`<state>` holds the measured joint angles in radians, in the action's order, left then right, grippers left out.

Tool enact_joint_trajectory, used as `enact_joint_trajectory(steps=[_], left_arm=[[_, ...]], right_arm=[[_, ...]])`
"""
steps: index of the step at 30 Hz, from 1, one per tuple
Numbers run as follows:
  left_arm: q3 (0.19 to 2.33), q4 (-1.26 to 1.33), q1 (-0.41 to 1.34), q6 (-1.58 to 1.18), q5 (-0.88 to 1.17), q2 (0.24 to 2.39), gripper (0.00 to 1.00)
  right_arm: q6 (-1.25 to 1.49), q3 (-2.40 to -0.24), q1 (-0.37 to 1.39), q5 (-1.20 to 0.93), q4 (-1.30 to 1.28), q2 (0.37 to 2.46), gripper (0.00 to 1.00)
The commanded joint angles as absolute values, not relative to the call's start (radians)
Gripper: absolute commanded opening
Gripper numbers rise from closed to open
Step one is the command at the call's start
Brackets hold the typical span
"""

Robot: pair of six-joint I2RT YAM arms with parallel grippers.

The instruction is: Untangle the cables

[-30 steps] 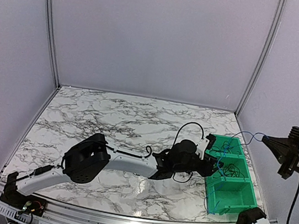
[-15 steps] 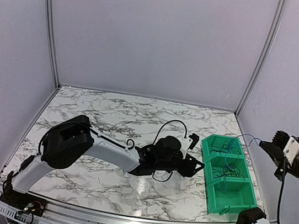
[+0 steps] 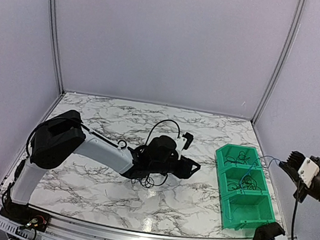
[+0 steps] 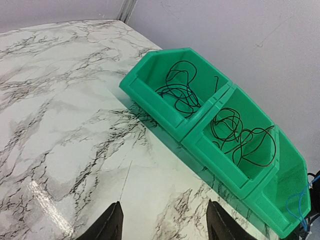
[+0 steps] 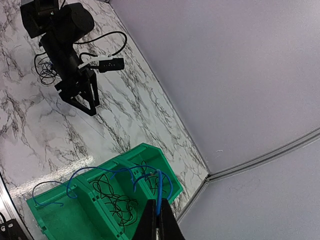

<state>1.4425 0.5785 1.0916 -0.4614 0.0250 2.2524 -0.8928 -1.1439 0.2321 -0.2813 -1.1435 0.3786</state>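
My right gripper [image 3: 281, 163] [image 5: 159, 214] is shut on a thin blue cable [image 5: 159, 190] and holds it above the far right of the table. The blue cable [image 3: 265, 158] droops into the green three-part bin [image 3: 225, 192], and its end lies in the near compartment [image 4: 300, 205]. Tangled black cables lie in the far compartment [image 4: 180, 92] and the middle compartment [image 4: 240, 137] [image 5: 115, 200]. My left gripper [image 3: 192, 166] [image 4: 162, 222] is open and empty, low over the marble, left of the bin and apart from it.
Thin black loops [image 3: 146, 181] [image 5: 46, 70] show under the left wrist; I cannot tell whether they lie on the table or hang from the arm. The bin [image 5: 145, 149] stands near the right wall. Marble table [image 3: 105, 124] stretches left and back.
My left gripper has pulled back to the left, from the bin's edge to well clear of it. My right gripper has moved lower and a little toward the near edge of the table with the blue cable.
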Motion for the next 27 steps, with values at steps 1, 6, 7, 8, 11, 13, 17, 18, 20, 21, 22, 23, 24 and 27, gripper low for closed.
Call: enact_joint_trajectory(steps=[1,6,7,8,11,13,17,18,20,21,22,23,24,27], left_arm=[[1.412,0.590,1.082,-0.465,0.011,2.179,0.59],[1.389,0.590,1.080,-0.462,0.012,2.161,0.59],[1.384,0.590,1.080,-0.461,0.013,2.158,0.59],[1.378,0.590,1.080,-0.460,0.011,2.155,0.59],[1.359,0.591,1.077,-0.455,0.006,2.144,0.59],[1.341,0.590,1.074,-0.454,0.007,2.137,0.59],[1.310,0.590,1.064,-0.454,-0.007,2.122,0.59],[1.304,0.591,1.060,-0.454,-0.019,2.120,0.59],[1.292,0.590,1.057,-0.454,-0.027,2.112,0.59],[1.287,0.591,1.056,-0.455,-0.030,2.110,0.58],[1.282,0.590,1.055,-0.454,-0.033,2.107,0.59],[1.277,0.590,1.055,-0.454,-0.035,2.106,0.59],[1.272,0.589,1.054,-0.454,-0.038,2.104,0.59],[1.260,0.591,1.052,-0.457,-0.042,2.105,0.59]], right_arm=[[-0.905,-1.105,0.251,-0.186,-1.187,0.324,0.00],[-0.865,-1.086,0.328,-0.080,-1.206,0.310,0.00],[-0.859,-1.086,0.348,-0.059,-1.213,0.308,0.00],[-0.856,-1.086,0.368,-0.041,-1.221,0.305,0.00],[-0.887,-1.078,0.399,-0.020,-1.268,0.296,0.00],[-0.922,-1.065,0.400,-0.043,-1.314,0.293,0.00],[-0.952,-1.028,0.400,-0.086,-1.374,0.308,0.00],[-0.955,-1.020,0.400,-0.083,-1.374,0.314,0.00],[-0.978,-0.998,0.400,-0.077,-1.375,0.324,0.00],[-0.996,-0.987,0.400,-0.078,-1.375,0.326,0.00],[-1.018,-0.972,0.400,-0.080,-1.376,0.327,0.00],[-1.030,-0.961,0.400,-0.083,-1.376,0.327,0.00],[-1.042,-0.947,0.400,-0.084,-1.376,0.328,0.00],[-1.075,-0.910,0.400,-0.080,-1.375,0.326,0.00]])
